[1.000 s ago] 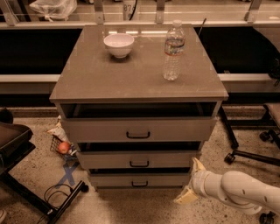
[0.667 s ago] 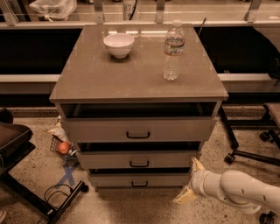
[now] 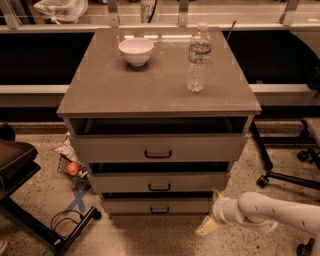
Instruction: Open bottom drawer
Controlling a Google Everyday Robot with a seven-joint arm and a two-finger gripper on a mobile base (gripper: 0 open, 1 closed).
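the grey-beige cabinet (image 3: 150, 95) stands on a speckled floor (image 3: 150, 240), with a long counter (image 3: 250, 15) running behind it at 12 o'clock. on the cabinet's flat top a white bowl (image 3: 136, 50) sits at 11 o'clock and a clear water bottle (image 3: 198, 59) stands upright at 1 o'clock, well apart. the bottom drawer (image 3: 130, 206) is the lowest front, its black bar handle (image 3: 160, 210) centred, with a dark gap above it. the gripper (image 3: 211, 210) hangs at 3 o'clock of that drawer, just beside its right end, fingers (image 3: 206, 227) spread apart and holding nothing. on the floor at the cabinet's 9 o'clock lies a small red round thing (image 3: 73, 168), perhaps an apple. a blue tape cross (image 3: 77, 200) marks 7 o'clock. chair legs (image 3: 280, 177) stand at 3 o'clock.
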